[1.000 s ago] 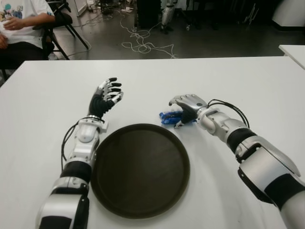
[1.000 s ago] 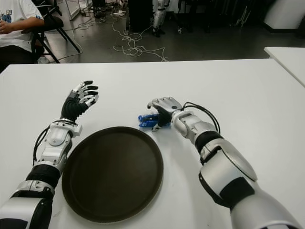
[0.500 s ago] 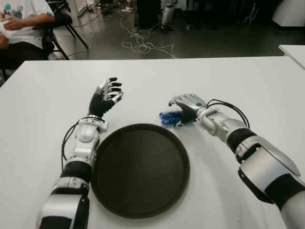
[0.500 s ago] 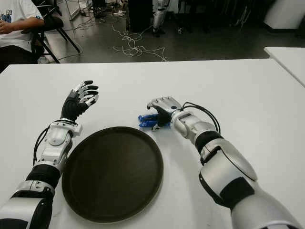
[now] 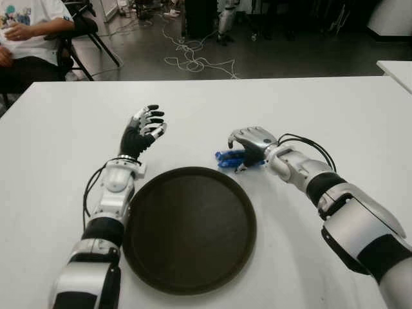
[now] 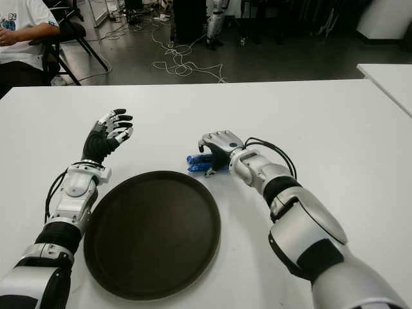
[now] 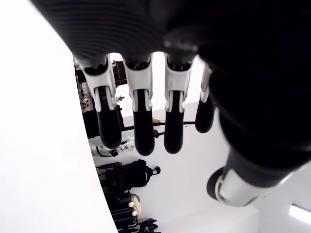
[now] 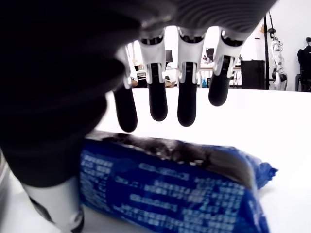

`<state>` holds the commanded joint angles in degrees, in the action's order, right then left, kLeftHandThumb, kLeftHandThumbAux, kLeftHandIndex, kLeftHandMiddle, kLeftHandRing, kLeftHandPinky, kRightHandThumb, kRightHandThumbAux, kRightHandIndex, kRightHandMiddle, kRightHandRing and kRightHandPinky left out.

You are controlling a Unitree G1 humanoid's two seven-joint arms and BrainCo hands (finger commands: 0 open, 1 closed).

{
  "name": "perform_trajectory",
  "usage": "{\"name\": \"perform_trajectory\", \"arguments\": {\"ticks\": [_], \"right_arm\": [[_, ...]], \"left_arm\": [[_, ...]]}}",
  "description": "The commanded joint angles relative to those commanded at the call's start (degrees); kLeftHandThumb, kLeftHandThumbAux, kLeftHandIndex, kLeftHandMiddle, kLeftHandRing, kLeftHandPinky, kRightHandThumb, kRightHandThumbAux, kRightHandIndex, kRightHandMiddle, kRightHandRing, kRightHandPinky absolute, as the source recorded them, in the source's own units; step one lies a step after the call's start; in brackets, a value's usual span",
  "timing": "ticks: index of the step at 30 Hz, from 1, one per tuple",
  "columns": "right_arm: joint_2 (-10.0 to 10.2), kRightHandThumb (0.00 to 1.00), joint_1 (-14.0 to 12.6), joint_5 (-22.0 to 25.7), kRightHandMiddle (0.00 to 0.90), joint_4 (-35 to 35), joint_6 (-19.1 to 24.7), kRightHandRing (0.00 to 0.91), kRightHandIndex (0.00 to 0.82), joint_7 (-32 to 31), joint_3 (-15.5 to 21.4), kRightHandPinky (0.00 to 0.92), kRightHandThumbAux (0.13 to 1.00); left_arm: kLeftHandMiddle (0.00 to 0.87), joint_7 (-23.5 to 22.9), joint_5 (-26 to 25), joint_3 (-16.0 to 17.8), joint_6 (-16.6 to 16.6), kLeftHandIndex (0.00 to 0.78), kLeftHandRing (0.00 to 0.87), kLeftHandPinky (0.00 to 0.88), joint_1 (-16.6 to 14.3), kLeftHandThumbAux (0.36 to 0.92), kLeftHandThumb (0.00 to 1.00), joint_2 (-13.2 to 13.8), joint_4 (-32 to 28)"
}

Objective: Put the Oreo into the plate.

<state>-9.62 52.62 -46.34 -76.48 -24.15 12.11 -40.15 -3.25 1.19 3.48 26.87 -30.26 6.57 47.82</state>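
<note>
The Oreo is a blue pack point(image 5: 225, 158) lying on the white table point(image 5: 335, 116), just beyond the far right rim of the round dark brown plate point(image 5: 190, 232). My right hand point(image 5: 250, 143) arches over the pack's right end. In the right wrist view the fingers point(image 8: 187, 97) reach out above the pack point(image 8: 175, 194) without closing on it, and the thumb stands beside it. My left hand point(image 5: 145, 125) is raised with spread fingers point(image 7: 141, 121), left of the plate's far edge, holding nothing.
A seated person point(image 5: 26, 32) is at the table's far left corner, by a chair. Cables point(image 5: 193, 61) lie on the floor beyond the table. A second white table point(image 5: 396, 67) shows at the right edge.
</note>
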Motion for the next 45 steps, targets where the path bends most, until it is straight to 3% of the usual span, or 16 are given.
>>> {"name": "perform_trajectory", "arguments": {"ticks": [11,19,25,35,45], "right_arm": [[-0.1,0.000,0.0,-0.4,0.403,0.1,-1.0,0.405,0.427,0.1,0.1,0.366,0.818],[-0.4,0.144,-0.1,-1.5,0.468,0.3,-1.7,0.464,0.458,3.8,-0.9,0.447,0.803],[-0.3,0.187,0.1,-2.4,0.537,0.3,-1.2,0.527,0.501,6.0,-2.0,0.507,0.793],[0.0,0.120,0.6,-2.9,0.652,0.4,-0.3,0.641,0.524,8.1,-2.6,0.606,0.816],[0.0,0.110,1.1,-2.6,0.697,0.7,-0.7,0.693,0.545,9.7,-2.0,0.678,0.822]], "left_arm": [[0.277,-0.1,0.1,-0.1,-0.4,0.199,0.264,0.276,0.1,0.745,0.210,0.2,-0.1],[0.275,-0.3,0.2,-0.2,-0.3,0.190,0.259,0.277,0.1,0.748,0.194,0.2,-0.1],[0.278,-0.5,0.1,-0.2,-0.7,0.189,0.260,0.274,0.1,0.740,0.211,0.2,-0.3],[0.277,-0.4,0.3,-0.4,-1.4,0.198,0.258,0.273,0.1,0.747,0.204,0.2,-0.8],[0.276,-0.5,-0.1,-0.2,-1.2,0.198,0.258,0.277,0.1,0.760,0.218,0.1,-0.8]]}}
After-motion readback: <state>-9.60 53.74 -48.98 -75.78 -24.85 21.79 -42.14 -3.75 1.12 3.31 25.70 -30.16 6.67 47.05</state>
